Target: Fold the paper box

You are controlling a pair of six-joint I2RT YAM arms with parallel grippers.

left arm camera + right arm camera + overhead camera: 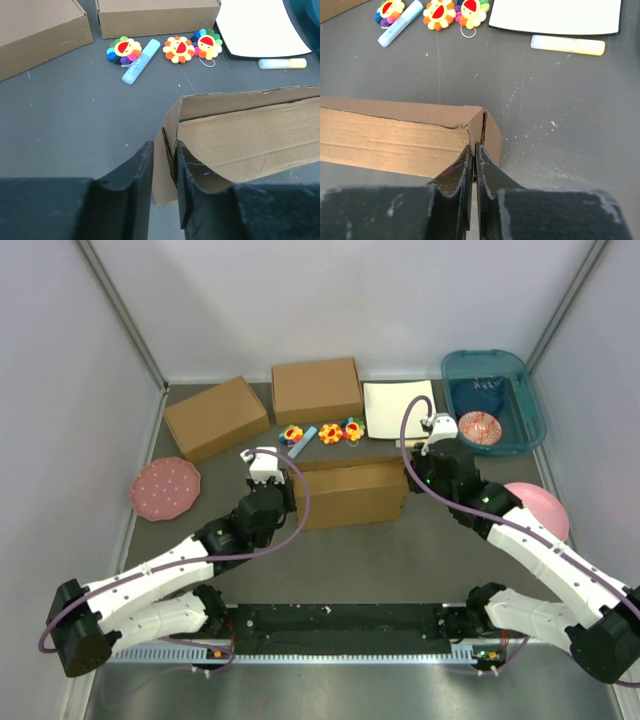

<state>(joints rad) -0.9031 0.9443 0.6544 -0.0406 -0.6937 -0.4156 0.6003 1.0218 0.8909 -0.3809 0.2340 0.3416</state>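
The paper box [345, 495] is a shallow brown cardboard mailer held up above mid-table with its lid flap up at the back. My left gripper [288, 483] is at its left end. In the left wrist view the jaws [164, 150] stand apart, open, with the box's [250, 135] splayed double end wall between them. My right gripper [411, 474] is at the right end. In the right wrist view it [474, 149] is shut on the edge of the box's [395, 135] end wall.
Two ready-made brown boxes [215, 417] [316, 390] stand behind, with a white sheet [398, 408], flower toys [328, 432] and a blue marker [303, 436]. A yellow marker [567, 45] lies by the sheet. There is a pink plate [165, 488] left, a teal bin [492, 400] back right and a pink bowl [540, 505] right.
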